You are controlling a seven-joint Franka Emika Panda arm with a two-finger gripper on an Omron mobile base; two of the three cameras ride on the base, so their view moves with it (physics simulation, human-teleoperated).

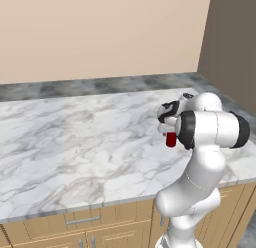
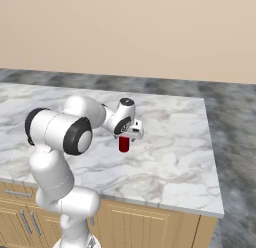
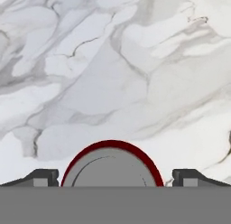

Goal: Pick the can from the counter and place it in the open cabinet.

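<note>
Marble counter (image 1: 75,137) before us; our gripper (image 2: 128,137) spread wide over upright red can (image 2: 124,144), nothing gripped. Hand view adds silvery top between finger tips (image 3: 43,177), gaps either side.

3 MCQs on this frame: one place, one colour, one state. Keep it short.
1. Where is the can?
A. in a sink
B. on the counter under the gripper
C. on the floor

2. What colour is the can's body?
A. red
B. blue
C. green

3. How do the gripper's jaws stand?
A. shut, away from the can
B. open, one fingertip on each side of the can
C. shut on a cup

Key: B, both base views show it standing on the marble below the hand; A, red side and rim; B, hand view shows gaps beside the can.
</note>
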